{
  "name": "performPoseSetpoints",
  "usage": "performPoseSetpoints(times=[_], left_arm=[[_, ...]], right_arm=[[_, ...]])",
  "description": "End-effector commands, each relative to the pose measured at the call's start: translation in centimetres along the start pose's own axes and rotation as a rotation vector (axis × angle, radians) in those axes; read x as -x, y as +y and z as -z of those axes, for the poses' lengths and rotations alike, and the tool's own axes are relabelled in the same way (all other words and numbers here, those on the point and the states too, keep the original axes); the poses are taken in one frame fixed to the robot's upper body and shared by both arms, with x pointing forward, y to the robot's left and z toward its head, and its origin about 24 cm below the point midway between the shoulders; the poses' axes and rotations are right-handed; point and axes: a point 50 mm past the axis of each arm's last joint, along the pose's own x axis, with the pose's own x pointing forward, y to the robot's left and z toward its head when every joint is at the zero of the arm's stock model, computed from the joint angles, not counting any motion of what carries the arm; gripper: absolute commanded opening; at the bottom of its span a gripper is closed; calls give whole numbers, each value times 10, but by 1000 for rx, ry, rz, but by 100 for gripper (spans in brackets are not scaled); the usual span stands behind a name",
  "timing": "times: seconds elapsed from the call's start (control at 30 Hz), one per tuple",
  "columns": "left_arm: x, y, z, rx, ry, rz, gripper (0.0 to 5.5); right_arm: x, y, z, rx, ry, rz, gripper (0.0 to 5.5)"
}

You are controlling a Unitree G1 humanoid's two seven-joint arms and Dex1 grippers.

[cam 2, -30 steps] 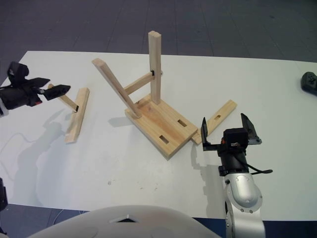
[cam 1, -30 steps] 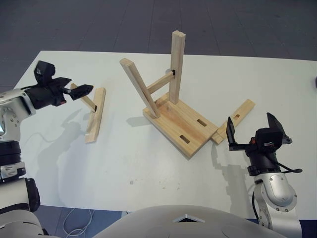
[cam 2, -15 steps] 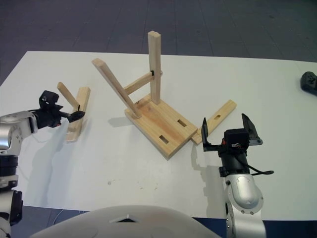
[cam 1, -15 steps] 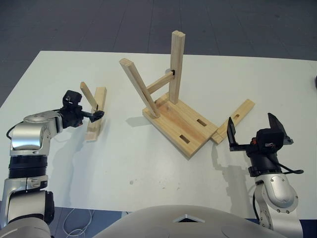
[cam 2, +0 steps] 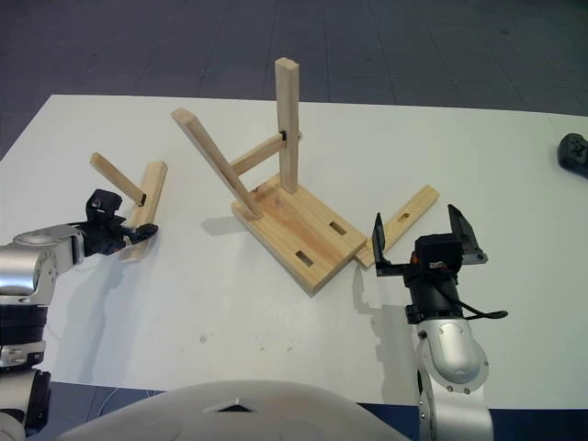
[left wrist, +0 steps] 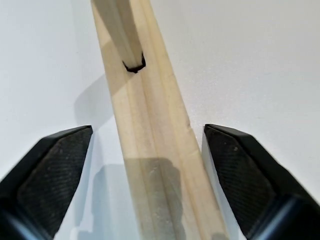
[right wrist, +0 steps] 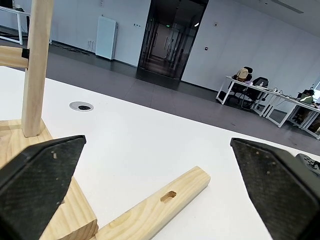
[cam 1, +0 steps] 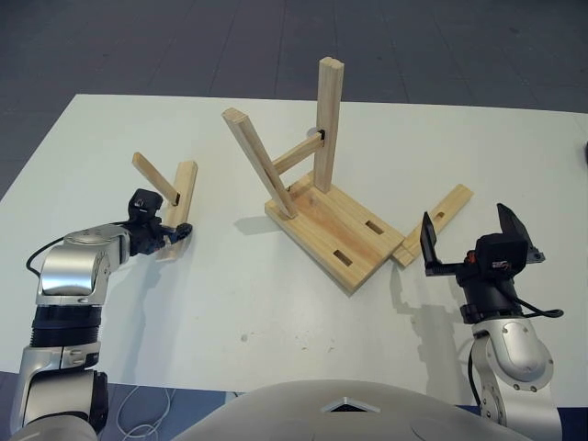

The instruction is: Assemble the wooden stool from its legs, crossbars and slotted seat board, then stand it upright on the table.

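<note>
1. Lower right of the head view: the right pincer (cam 1: 466, 230) is hovering above the bench (cam 1: 276, 312), fingers spread wide and carrying nothing.
2. Left of centre, the left pincer (cam 1: 175, 233) is sitting low at the near end of the loose leg (cam 1: 181, 202). In the wrist view its pads (left wrist: 55, 170) are standing parted on either side of the wood, straddling it and not clamped.
3. That loose leg is lying flat on the bench with a short crossbar stub (cam 1: 152, 176) rising at a slant out of its slot. I'm judging the piece light, stiff and smooth-sanded. The place to take it is across the narrow faces, closer to the middle than to the tip, so it isn't swinging. The stub joint may be loose, so it is no handle.
4. Centre frame, the seat board (cam 1: 322, 220) is lying underside up, with two empty slots (cam 1: 372, 225) waiting on its nearer half.
5. Right of the board, a second loose leg (cam 1: 443, 217) is lying flat, its near end touching the board's corner and apparently tucked under it.
6. Farther back, a tilted leg (cam 1: 260, 165) and an upright leg (cam 1: 326, 119) are standing in the board, with a crossbar (cam 1: 299, 156) bridging them. The tilted one is looking fully seated, though a hard knock could still lever it out.
</note>
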Motion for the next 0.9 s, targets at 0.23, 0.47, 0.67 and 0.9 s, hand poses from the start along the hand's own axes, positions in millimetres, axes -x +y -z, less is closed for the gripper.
performPoseSetpoints(times=[0.23,0.47,0.67,0.9], left_arm=[[-10,-4,20,56,87,21,228],[-13,-10,-22,28,-149,0,206],[34,-7,-173,4,-880,-73,206],[112,-74,-259,-354,-1333,204,206]], right_arm=[[-2,1,-1,3,2,3,540],[-10,0,-4,8,-22,2,540],[-41,-20,-38,-236,-180,6,540],[-85,-54,-146,-739,-553,-387,540]])
